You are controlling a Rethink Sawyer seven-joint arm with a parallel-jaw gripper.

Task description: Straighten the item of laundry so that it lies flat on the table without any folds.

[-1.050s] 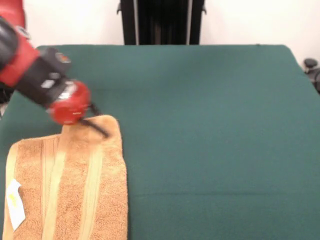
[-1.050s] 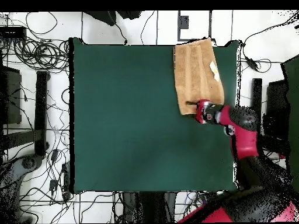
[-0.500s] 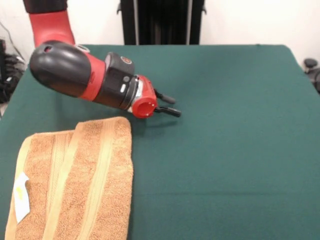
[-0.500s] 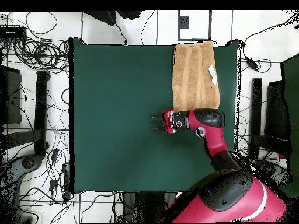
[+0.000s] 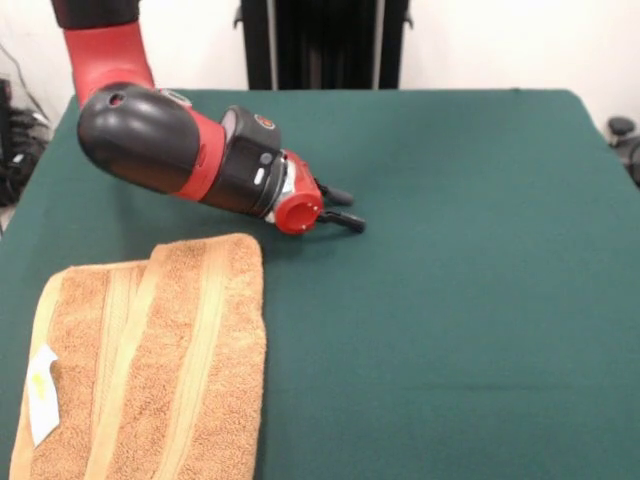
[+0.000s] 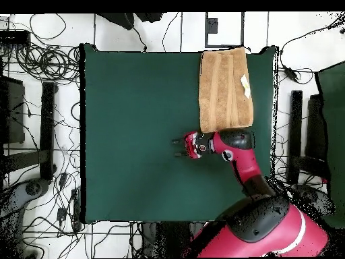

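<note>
We see the red and black arm (image 5: 170, 150) lying nearly level, low over the tabletop, its wrist ending in a red disc. Its black two-fingered pincer (image 5: 345, 208) (image 6: 177, 146) points sideways with the fingers spread apart, nothing held between them.

Tangle of thin black cables (image 6: 42, 64) on the white floor (image 6: 168, 30) left of the table in the overhead view. Long dark bar-shaped stand leg (image 6: 48, 128) lies among them; a similar one (image 6: 296, 135) on the right side. Dark green cloth-covered surface (image 6: 335, 128) at the right edge, possibly another table. Front view: black upright column (image 5: 323, 44) against a white wall (image 5: 500, 40), small black caster-like object (image 5: 622, 128) at right edge.
</note>
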